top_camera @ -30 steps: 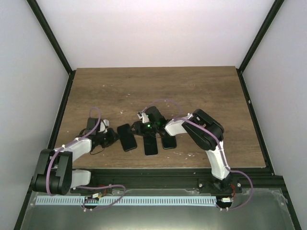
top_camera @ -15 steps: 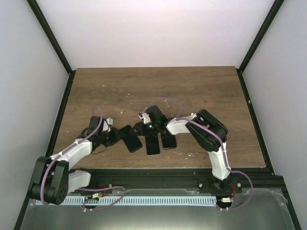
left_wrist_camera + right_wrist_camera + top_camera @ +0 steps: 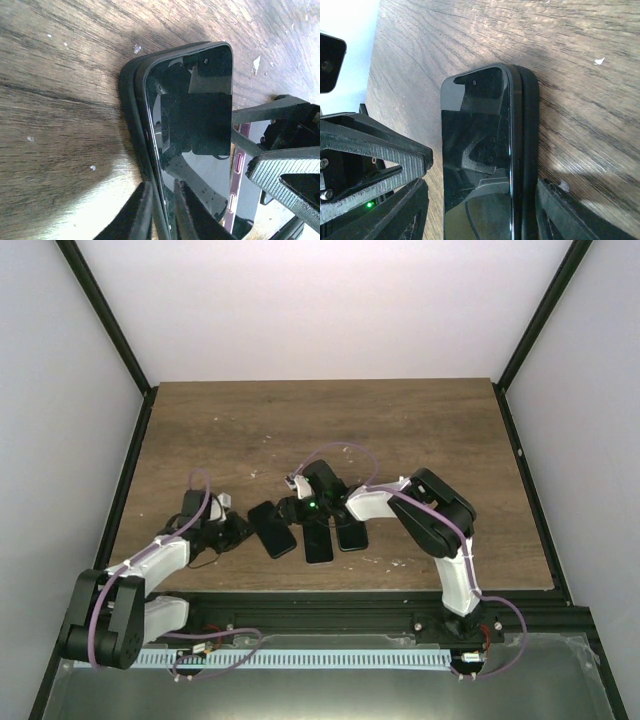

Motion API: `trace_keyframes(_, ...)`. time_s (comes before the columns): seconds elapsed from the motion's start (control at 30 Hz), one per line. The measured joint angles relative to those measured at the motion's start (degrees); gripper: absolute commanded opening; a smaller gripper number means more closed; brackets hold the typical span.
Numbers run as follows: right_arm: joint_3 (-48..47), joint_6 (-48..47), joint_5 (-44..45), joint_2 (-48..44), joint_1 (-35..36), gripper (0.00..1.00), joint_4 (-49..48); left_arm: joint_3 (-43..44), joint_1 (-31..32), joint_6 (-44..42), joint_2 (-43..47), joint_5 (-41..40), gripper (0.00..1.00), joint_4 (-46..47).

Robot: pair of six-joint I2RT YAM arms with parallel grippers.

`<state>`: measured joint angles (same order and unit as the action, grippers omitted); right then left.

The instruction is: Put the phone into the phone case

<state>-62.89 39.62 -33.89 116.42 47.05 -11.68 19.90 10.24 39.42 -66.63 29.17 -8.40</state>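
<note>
Phone [image 3: 195, 125]: slim black slab with rounded corners and mirror-glossy glass, a small notch at its far end.
Location: flat on the table [image 3: 400, 430], left of centre near the front edge. It lies within the phone case [image 3: 131, 100], whose soft-looking rim shows as a smoky band along one long side. Whether every edge is seated cannot be told.
Left gripper [image 3: 161, 186]: jaws almost closed, pinching the phone's long edge where glass meets rim.
Right gripper [image 3: 482, 182]: jaws well apart, holding nothing, one finger on each side of a glossy slab [image 3: 477, 150]. Whether this is the same handset cannot be told.
Handling, as judgement: the glass looks slick and the rim pliable. Best to press down along the edge in short steps, corner first, with the other gripper bracing the opposite side. A hard pinch may skid off or pop a seated corner.
Surroundings: second dark slab [image 3: 318, 540] and third dark slab [image 3: 350, 535] lie just beside. The table is matt wood-grain, flecked with pale specks.
</note>
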Motion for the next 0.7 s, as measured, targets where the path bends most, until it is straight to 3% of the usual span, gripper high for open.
trace_keyframes(0.07,-0.02,-0.11,0.2,0.0,0.09,0.6,0.04,-0.59,-1.18,0.31,-0.09,1.75,0.3,0.96)
trace_keyframes(0.13,-0.04,-0.11,0.33,0.0,0.13,0.61,0.04,-0.85,-2.21,0.28,-0.07,2.67,0.33,1.42)
trace_keyframes(0.53,0.85,3.54,-3.89,1.14,0.9,0.6,-5.35,-2.89,-3.58,0.35,0.11,4.7,0.34,3.8)
trace_keyframes(0.7,0.96,6.16,-4.22,1.14,0.81,0.59,-6.69,-3.21,-3.85,0.33,-1.49,4.81,0.29,5.38)
